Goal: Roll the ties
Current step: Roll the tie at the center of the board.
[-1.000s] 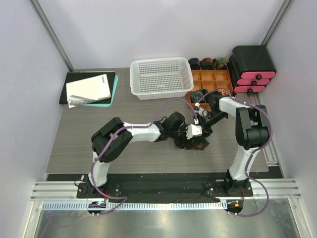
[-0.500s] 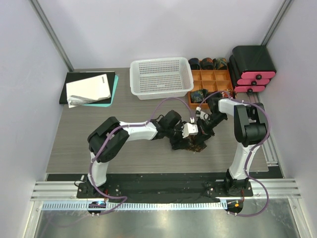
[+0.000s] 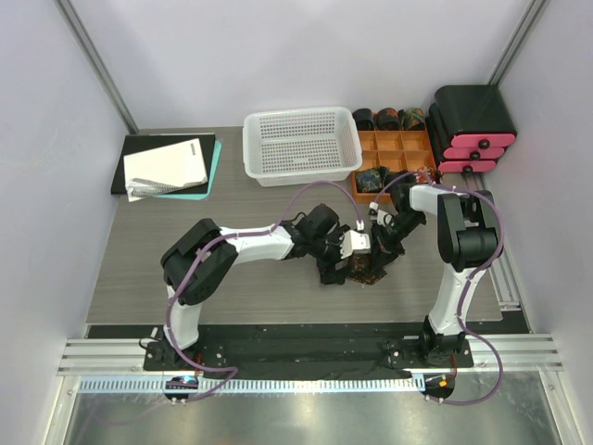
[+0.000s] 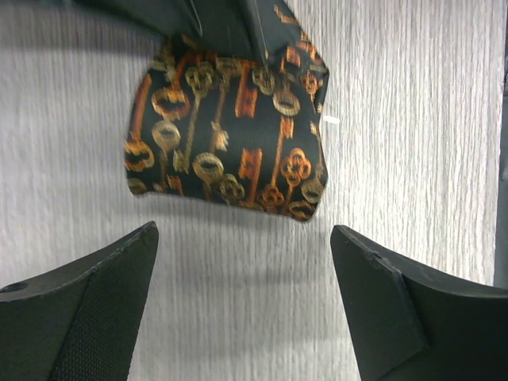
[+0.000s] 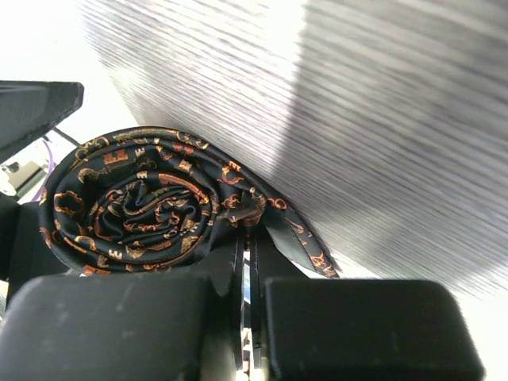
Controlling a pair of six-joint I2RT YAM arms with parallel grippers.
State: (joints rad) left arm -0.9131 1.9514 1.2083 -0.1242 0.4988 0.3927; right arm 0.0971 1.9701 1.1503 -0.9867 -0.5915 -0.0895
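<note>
A tie [image 4: 230, 135], black with orange-gold keys, stands rolled on the grey table [image 3: 185, 269]. In the right wrist view its spiral end [image 5: 135, 206] faces the camera. My right gripper [image 5: 248, 238] is shut on the roll's outer fabric beside the loose tail [image 5: 305, 242]. My left gripper [image 4: 242, 234] is open, its fingers [image 4: 87, 309] wide apart just short of the roll and touching nothing. From above, the roll [image 3: 368, 271] lies between both grippers at the table's centre right. More rolled ties [image 3: 387, 118] sit in the orange organizer.
An orange compartment organizer [image 3: 414, 146] stands at the back right, beside a black and pink drawer unit [image 3: 473, 125]. A white mesh basket [image 3: 301, 144] is at the back centre. Notebooks [image 3: 167, 167] lie at the back left.
My left gripper has opened and let go of the roll, drawing back a little. My right gripper has come down to the roll and shut on its outer fabric.
</note>
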